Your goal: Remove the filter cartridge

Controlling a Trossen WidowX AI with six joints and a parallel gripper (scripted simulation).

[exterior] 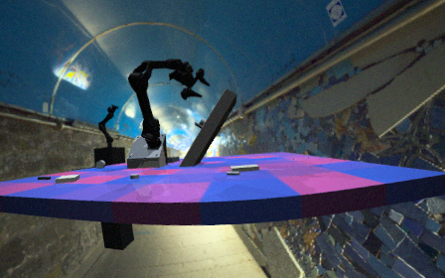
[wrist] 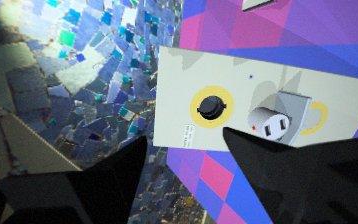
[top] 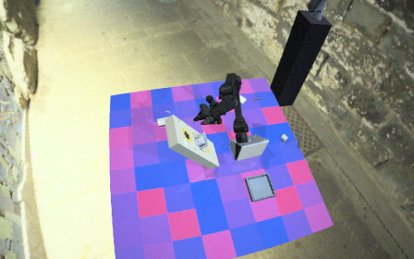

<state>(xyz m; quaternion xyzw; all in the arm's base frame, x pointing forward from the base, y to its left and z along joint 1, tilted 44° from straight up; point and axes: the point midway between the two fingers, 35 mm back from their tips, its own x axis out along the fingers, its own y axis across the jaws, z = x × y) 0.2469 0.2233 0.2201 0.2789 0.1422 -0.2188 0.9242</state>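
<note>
The pale service panel [top: 176, 141] [exterior: 210, 130] [wrist: 174, 90] leans back. Its dark round socket [top: 187, 134] [wrist: 211, 107], ringed in yellow, is without the cartridge. The white-grey cartridge [top: 199, 141] [wrist: 274, 125] is outside the socket, at the panel face beside a grey block [wrist: 296, 111], its two-slotted end facing the wrist camera. Whether it touches the block, and what supports it, cannot be told. My gripper [top: 199, 121] [exterior: 201, 88] [wrist: 184, 135] is open and empty, held off the panel face, with the cartridge outside its fingers. The square grey tray [top: 260, 187] has nothing visible in it.
A second yellow ring [wrist: 322, 119] is on the panel beyond the block. The arm's pale base [top: 251, 149] [exterior: 146, 154] stands near panel and tray. A small white block [top: 284, 137] and other small pieces lie on the checkered table [top: 214, 208].
</note>
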